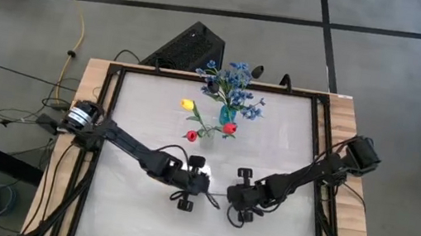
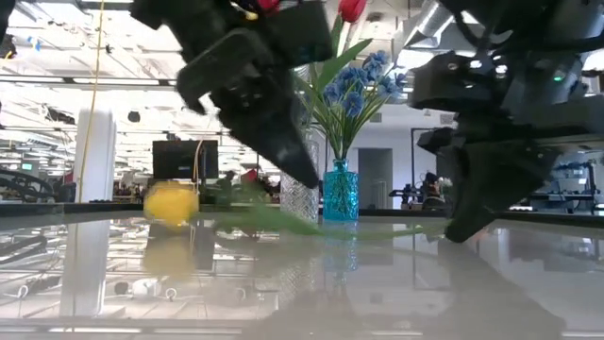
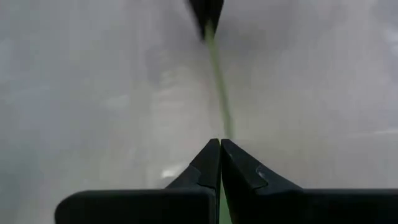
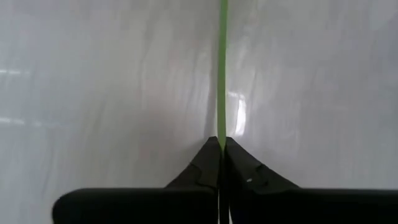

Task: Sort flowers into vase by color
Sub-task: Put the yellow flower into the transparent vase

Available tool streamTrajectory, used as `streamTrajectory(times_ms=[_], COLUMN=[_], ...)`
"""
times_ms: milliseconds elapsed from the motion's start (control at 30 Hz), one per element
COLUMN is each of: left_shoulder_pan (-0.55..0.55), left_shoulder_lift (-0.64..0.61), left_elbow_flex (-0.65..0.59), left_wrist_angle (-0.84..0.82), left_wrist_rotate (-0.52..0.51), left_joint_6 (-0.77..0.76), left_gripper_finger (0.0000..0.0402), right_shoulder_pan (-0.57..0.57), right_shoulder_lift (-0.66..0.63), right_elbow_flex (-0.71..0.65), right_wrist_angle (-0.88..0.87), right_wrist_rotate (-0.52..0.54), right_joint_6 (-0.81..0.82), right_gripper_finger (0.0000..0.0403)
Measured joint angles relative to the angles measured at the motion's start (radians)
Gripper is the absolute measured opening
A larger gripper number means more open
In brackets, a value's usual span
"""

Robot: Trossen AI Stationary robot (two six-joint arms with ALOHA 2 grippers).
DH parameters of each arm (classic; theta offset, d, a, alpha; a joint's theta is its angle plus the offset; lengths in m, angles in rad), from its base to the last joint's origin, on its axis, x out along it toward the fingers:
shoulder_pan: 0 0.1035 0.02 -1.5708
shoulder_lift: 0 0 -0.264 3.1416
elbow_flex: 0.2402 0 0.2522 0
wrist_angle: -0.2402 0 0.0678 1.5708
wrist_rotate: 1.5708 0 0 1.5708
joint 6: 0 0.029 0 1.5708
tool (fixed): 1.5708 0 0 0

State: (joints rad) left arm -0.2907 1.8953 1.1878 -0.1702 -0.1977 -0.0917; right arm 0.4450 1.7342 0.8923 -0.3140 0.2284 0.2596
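Wrist views show both pincers pinched shut, only the right one on a thin green stem [image 4: 221,74]: the left pincer [image 3: 220,144] and the right pincer [image 4: 221,142] face each other along it, low over the table [image 1: 130,206]. The bloom this stem carries is yellow. If the right arm pulls away unreleased, the stem could bend or slip. Beyond both pincers stands the vase [image 2: 341,192], blue blossoms [image 1: 234,81] inside; tulips [image 1: 209,125] stand just before it.
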Motion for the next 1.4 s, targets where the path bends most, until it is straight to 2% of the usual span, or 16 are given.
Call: streamTrajectory(times_ms=[67,167,300,433,600,700,767,867,1000,1067,1167,1300,1400], left_shoulder_pan=[-0.018,-0.050,-0.094,-0.125,-0.133,-0.131,-0.131,-0.131,-0.130,-0.130,-0.129,-0.129,-0.128], left_shoulder_lift=[-0.027,-0.083,-0.179,-0.292,-0.409,-0.447,-0.455,-0.454,-0.379,-0.313,-0.214,-0.126,-0.111], left_elbow_flex=[-0.023,-0.100,-0.276,-0.494,-0.724,-0.805,-0.837,-0.834,-0.770,-0.705,-0.598,-0.470,-0.427], left_wrist_angle=[-0.017,0.076,0.359,0.726,1.117,1.245,1.275,1.260,1.231,1.239,1.238,1.237,1.237], left_wrist_rotate=[-0.063,-0.138,-0.170,-0.215,-0.298,-0.323,-0.350,-0.357,-0.316,-0.259,-0.251,-0.231,-0.189], left_joint_6=[-0.006,-0.007,-0.035,-0.048,-0.044,-0.045,-0.047,-0.067,-0.045,-0.013,0.053,0.160,0.195], left_gripper_finger=[0.0000,0.0000,0.0000,0.0000,0.0001,0.0012,0.0027,0.0059,0.0115,0.0145,0.0182,0.0204,0.0205], right_shoulder_pan=[0.012,0.029,0.043,0.055,0.068,0.077,0.080,0.078,0.047,0.025,-0.012,-0.043,-0.054], right_shoulder_lift=[-0.011,-0.034,-0.091,-0.172,-0.249,-0.278,-0.291,-0.302,-0.283,-0.258,-0.197,-0.130,-0.105], right_elbow_flex=[-0.001,-0.019,-0.107,-0.220,-0.309,-0.321,-0.322,-0.323,-0.323,-0.321,-0.321,-0.320,-0.320], right_wrist_angle=[-0.026,-0.042,0.060,0.280,0.561,0.629,0.657,0.727,0.953,1.054,1.183,1.239,1.301], right_wrist_rotate=[0.001,0.003,0.020,0.013,-0.140,-0.202,-0.214,-0.223,-0.226,-0.226,-0.231,-0.231,-0.227], right_joint_6=[-0.002,-0.002,0.018,0.005,-0.103,-0.135,-0.162,-0.212,-0.295,-0.316,-0.318,-0.313,-0.304], right_gripper_finger=[0.0029,0.0025,0.0025,0.0025,0.0025,0.0025,0.0025,0.0025,0.0025,0.0025,0.0025,0.0025,0.0025])
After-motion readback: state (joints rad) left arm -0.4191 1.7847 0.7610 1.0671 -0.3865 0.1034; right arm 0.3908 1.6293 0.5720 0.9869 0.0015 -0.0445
